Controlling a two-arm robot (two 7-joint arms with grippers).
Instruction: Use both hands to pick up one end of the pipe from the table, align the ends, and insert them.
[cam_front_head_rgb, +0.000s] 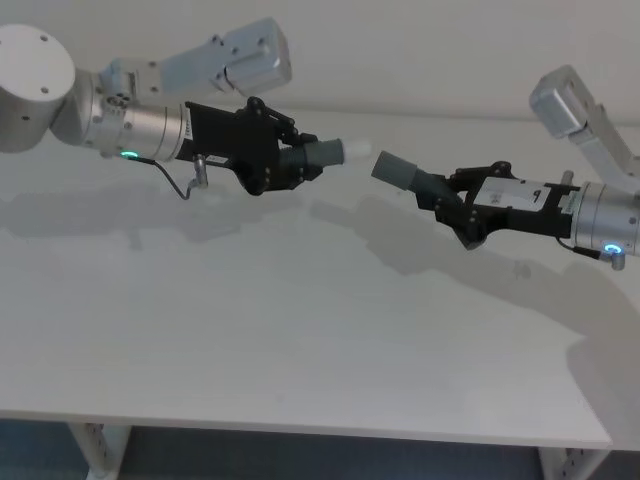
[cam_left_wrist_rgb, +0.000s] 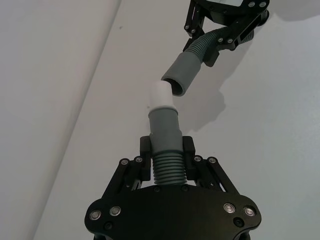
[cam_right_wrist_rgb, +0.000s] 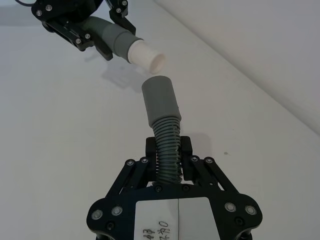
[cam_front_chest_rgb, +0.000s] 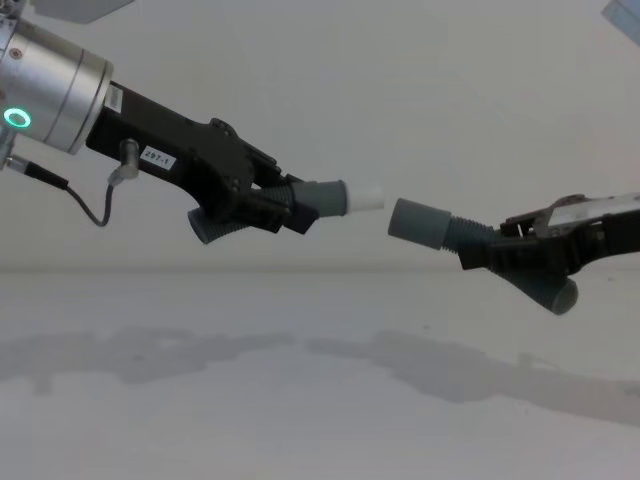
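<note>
We count two pipe pieces aloft: left gripper (cam_front_head_rgb: 283, 160) clamps the white-tipped piece (cam_front_head_rgb: 325, 155); right gripper (cam_front_head_rgb: 452, 203), apparently at its 3 o'clock, clamps the collared piece (cam_front_head_rgb: 405, 174).

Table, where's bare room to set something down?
The table is bare from the front edge back to the shadows beneath the arms. Crowded only in the air: the left gripper and right gripper hold pipe halves, white tip facing collar, a small gap apart.
</note>
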